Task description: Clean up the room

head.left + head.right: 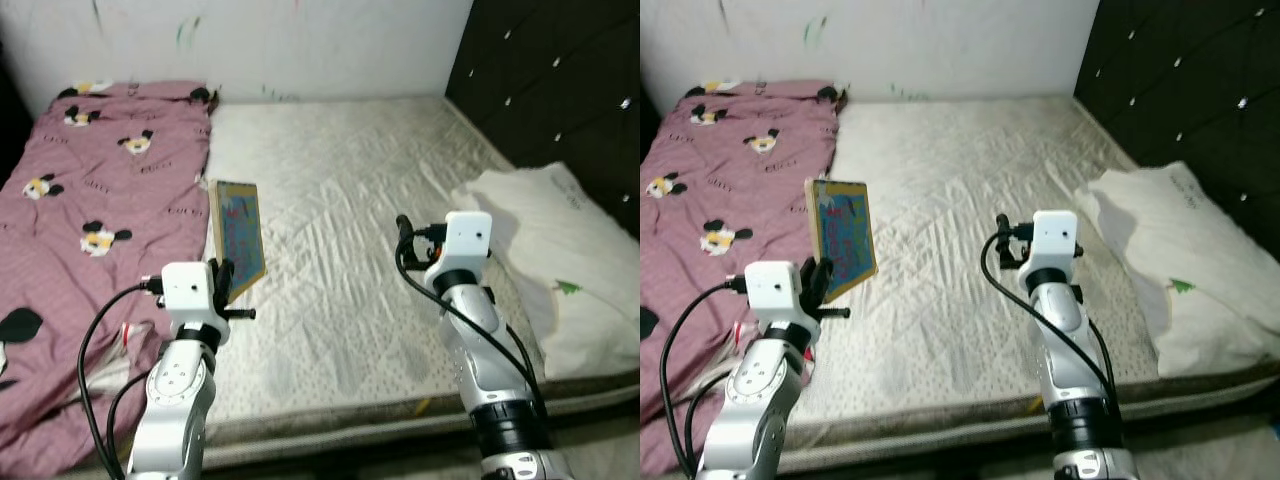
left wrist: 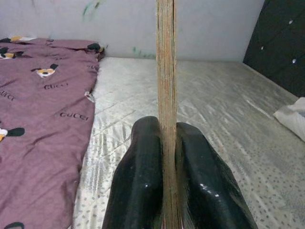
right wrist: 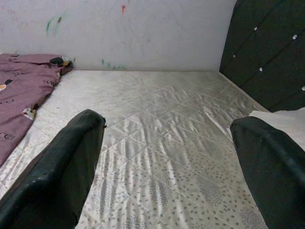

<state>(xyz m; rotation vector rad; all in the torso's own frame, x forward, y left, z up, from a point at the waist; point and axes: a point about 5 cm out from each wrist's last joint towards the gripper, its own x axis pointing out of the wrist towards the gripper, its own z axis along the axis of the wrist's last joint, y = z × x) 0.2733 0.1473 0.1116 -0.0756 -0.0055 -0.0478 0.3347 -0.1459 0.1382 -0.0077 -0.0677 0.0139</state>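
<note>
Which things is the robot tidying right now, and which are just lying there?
Being tidied:
- book, held upright above the mattress, clamped in the left gripper

Just lying there:
- pink blanket on the bed's left side
- white pillow on the right
- right gripper, open, holding nothing

before me wide bare quilted cream mattress (image 1: 340,230) with small dotted print. behind it white wall (image 1: 300,40) marked with green and red scribbles. on my right, black tufted padded headboard (image 1: 560,80) with shiny buttons. light even, soft, no hard shadows across my view.
</note>
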